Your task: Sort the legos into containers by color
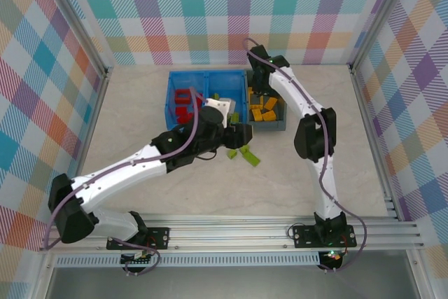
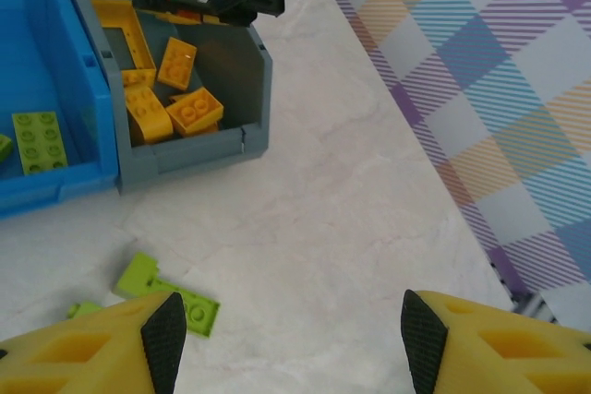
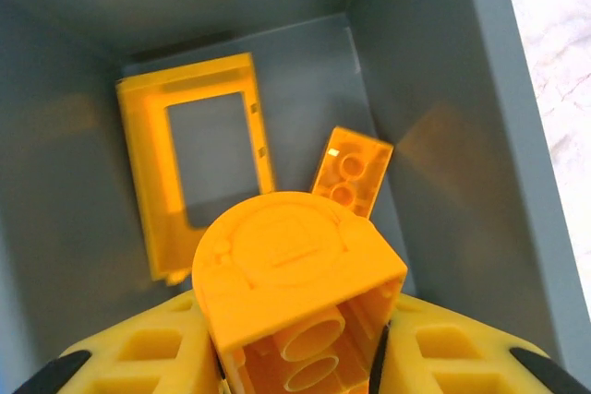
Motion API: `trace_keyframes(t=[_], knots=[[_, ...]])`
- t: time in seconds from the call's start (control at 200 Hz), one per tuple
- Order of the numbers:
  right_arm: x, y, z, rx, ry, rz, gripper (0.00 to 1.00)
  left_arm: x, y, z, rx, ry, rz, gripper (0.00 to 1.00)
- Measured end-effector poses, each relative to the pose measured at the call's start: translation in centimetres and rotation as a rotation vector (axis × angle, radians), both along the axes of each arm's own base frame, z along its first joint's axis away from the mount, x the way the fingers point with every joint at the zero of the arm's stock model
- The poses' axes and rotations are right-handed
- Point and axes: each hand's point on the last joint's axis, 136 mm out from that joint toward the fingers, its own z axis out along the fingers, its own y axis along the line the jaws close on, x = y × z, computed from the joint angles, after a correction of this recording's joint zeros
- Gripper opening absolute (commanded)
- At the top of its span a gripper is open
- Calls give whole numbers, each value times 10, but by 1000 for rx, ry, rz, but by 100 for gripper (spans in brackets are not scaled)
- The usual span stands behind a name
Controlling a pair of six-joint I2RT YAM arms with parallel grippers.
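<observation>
**Yellow hangs over the grey bin, and the drop is the danger**

The right gripper is clamped on a yellow rounded brick, its hollow, tubed underside tipped toward the wrist camera. The piece sits inside the walls of the grey bin, so the colour match looks right. My worry is what lies underneath. A yellow frame sits at 10 o'clock of the held brick and a small yellow brick at 1 o'clock. If the jaws let go from here, that curved end could strike an edge and roll or kick, though the tall walls should catch it.

The second hazard is crowding. From above, the left gripper hovers at 7 o'clock of the grey bin, close to the right arm. If the right arm pulls back toward the near edge, it could brush the left one.

The left gripper's jaws are spread wide and empty over bare table. The green bricks are bunched at 10 o'clock of the gap, beside one finger. Closing here grabs nothing. Coming down off-centre could shove the greens or pinch two at once.

All the pieces are glossy, hard plastic. Red bricks fill the blue bin's 9 o'clock compartment. A green brick lies in the compartment next to the grey bin.
</observation>
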Motion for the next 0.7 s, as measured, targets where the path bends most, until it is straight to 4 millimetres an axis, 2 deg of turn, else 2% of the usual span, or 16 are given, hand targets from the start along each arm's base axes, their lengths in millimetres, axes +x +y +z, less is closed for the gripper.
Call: trace_keyframes(t=[0.19,0.345,0.47,0.58,0.7], knots=[[26,-14,-32,-39,28,3,38,-2,-21,-16,45,-5,-19,65],[34,-12,-41,-46,28,15,57,-8,-31,-23,64,-9,-44,65],[33,-11,-44,-52,36,27,66,-9,-34,-20,57,-18,-52,65],[33,-8,-42,-51,32,33,67,-11,-35,-20,57,-19,-56,64],[30,-4,-38,-49,29,41,63,-16,-34,-21,64,-26,-53,64]])
